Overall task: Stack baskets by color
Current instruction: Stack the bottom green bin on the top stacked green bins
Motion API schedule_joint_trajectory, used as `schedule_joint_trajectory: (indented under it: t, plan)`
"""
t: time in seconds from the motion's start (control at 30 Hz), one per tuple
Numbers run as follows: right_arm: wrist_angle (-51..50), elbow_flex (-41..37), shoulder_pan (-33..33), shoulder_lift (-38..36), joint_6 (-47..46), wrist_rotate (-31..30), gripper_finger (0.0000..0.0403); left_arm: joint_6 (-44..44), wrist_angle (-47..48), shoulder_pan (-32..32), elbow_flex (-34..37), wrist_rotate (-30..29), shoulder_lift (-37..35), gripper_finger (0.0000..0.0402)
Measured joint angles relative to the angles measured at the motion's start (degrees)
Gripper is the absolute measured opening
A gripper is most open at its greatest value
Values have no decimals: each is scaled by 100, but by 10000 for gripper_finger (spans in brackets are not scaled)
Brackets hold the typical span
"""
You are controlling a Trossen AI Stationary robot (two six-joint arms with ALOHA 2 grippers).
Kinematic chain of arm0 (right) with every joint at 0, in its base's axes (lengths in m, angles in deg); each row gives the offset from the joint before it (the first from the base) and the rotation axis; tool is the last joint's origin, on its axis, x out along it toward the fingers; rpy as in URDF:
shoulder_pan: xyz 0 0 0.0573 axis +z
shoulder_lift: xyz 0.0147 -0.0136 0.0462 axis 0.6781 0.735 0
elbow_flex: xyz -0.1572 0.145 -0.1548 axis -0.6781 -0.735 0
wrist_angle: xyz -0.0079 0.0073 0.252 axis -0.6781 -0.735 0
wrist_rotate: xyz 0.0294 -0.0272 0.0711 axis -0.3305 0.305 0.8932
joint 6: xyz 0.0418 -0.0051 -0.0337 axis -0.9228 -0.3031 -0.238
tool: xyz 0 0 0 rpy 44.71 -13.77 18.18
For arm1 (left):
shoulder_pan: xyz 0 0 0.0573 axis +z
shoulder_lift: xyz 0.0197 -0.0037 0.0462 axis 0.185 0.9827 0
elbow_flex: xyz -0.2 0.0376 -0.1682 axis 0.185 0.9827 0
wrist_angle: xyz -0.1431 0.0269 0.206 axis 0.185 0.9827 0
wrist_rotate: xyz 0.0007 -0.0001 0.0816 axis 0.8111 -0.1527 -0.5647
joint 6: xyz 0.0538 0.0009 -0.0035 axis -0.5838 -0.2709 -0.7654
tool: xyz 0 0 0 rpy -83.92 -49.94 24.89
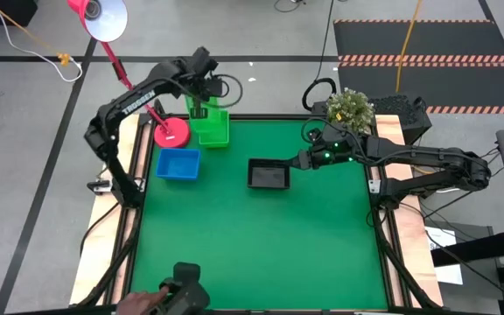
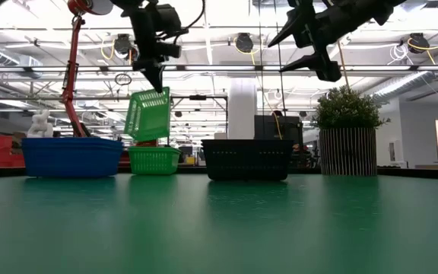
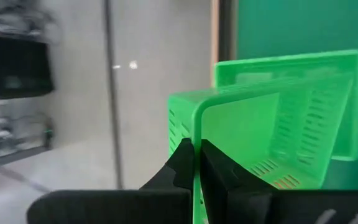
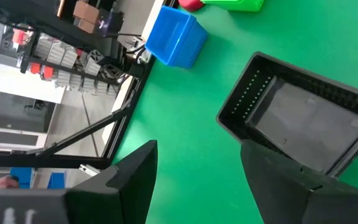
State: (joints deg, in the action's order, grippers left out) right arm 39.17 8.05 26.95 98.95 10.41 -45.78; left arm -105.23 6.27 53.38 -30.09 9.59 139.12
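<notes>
Left gripper (image 2: 155, 80) clenches one of two green slatted plastic baskets (image 2: 147, 114) above the other (image 2: 153, 160); one blue basket (image 1: 178, 164) and one black basket (image 1: 269, 174) sit on the table; right gripper (image 2: 318, 52) hangs released.

A robotics lab or workshop hall: a bare concrete floor (image 1: 261, 35) with hazard-striped mats (image 1: 423, 59), loose cables (image 1: 16, 39), ceiling pipes and strip lights (image 2: 226, 68), and shelving (image 4: 61, 56) beyond the green table (image 1: 261, 236).

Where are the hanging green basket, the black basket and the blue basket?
Hanging green basket (image 2: 147, 114), low view, slatted side.
Black basket (image 1: 269, 175), high view, inside floor.
Blue basket (image 1: 178, 164), high view, inside floor.
</notes>
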Motion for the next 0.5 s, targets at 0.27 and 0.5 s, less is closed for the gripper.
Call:
schedule_joint_trajectory:
  t: [0.27,0.5]
  plan:
    - [6,0,-93,0,156,0,226,120,1338,255,-1571,644,1128,7]
    - [2,0,-153,0,179,153,226,37,1847,438,-2164,1122,1799,7]
